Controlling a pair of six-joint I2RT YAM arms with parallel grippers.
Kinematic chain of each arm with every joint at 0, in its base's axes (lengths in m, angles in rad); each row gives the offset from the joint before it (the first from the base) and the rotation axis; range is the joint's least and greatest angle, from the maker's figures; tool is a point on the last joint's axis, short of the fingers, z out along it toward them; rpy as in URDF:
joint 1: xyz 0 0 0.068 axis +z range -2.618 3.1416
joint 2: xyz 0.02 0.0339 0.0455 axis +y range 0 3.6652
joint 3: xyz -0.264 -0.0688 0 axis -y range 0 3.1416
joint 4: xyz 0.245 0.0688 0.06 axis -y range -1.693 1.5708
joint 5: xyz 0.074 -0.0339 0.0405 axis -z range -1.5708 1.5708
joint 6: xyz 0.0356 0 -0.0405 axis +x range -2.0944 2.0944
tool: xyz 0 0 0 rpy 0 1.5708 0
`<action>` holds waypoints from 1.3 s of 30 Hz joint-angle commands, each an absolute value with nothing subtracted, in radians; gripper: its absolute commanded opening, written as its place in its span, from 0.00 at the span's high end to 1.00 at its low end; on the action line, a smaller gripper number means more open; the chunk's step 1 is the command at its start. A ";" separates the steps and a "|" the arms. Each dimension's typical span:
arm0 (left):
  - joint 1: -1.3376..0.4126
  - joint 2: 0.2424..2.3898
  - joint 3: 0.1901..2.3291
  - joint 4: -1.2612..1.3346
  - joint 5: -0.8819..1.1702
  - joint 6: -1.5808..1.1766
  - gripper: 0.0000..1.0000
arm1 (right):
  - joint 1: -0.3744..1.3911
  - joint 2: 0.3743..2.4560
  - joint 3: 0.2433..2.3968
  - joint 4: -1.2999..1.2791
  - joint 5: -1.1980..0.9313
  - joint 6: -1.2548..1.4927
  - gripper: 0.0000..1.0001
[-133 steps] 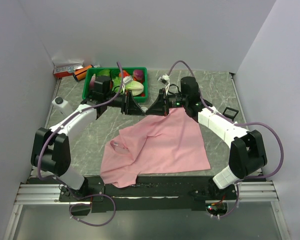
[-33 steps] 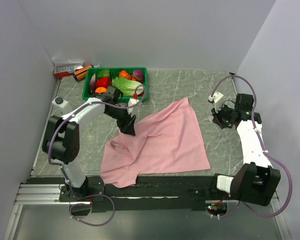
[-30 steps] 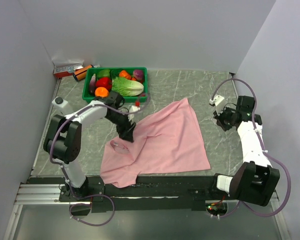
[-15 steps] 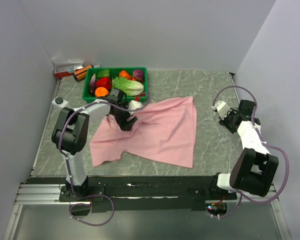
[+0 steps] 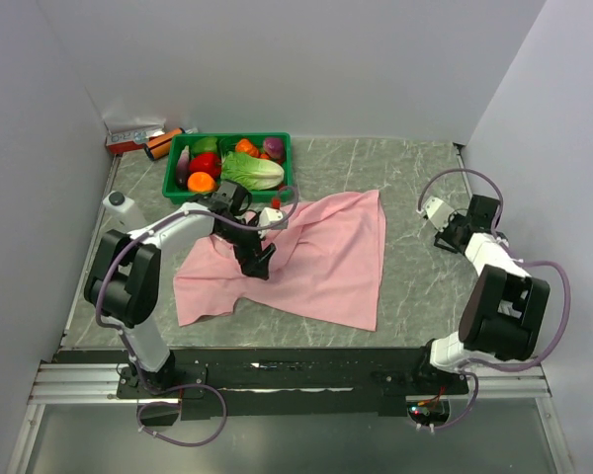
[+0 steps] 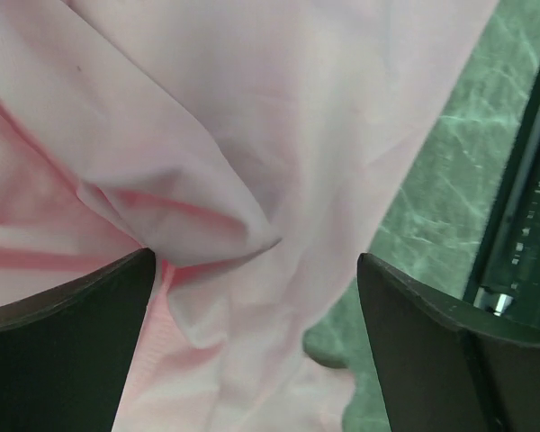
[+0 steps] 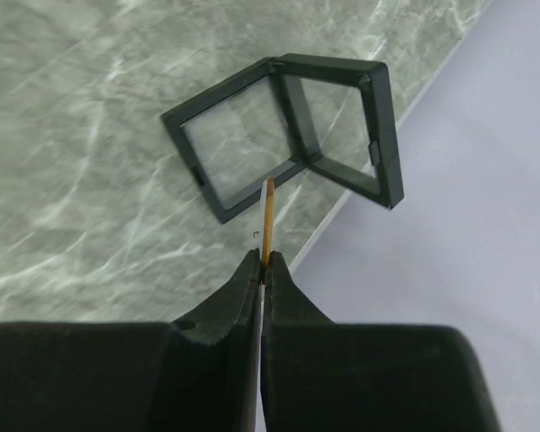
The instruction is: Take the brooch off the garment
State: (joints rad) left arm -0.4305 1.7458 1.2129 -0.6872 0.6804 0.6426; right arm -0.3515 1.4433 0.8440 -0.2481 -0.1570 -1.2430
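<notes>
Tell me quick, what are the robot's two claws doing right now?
Left gripper: open, over the shirt, holding nothing.
Right gripper: shut on a thin gold pin.

This is a robotics laboratory test cell. The grey-green marble-patterned counter (image 5: 425,188) is enclosed at 9, 12 and 3 o'clock by plain white partition walls (image 5: 306,59). A left arm (image 5: 168,232) and a right arm (image 5: 499,272), both white and black, are mounted beside an aluminium rail (image 5: 79,380) at 6 o'clock. Purple cables (image 5: 455,171) are routed along them. A green crate (image 5: 232,135) of vegetables (image 5: 252,170) is placed at 11 o'clock, with small boxes (image 5: 133,135) in the corner beside it.
</notes>
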 commanded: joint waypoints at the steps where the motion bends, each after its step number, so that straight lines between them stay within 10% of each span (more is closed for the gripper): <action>1: -0.420 1.718 1.209 -0.735 0.747 0.589 0.01 | -0.353 1.519 0.854 -0.103 -0.121 -1.276 1.00; 33: -0.443 1.750 1.239 -0.746 0.733 0.515 0.01 | -0.287 1.695 0.879 0.072 -0.028 -1.342 1.00; 39: -0.445 1.746 1.236 -0.749 0.735 0.518 0.00 | -0.275 1.671 0.853 0.075 -0.012 -1.325 0.73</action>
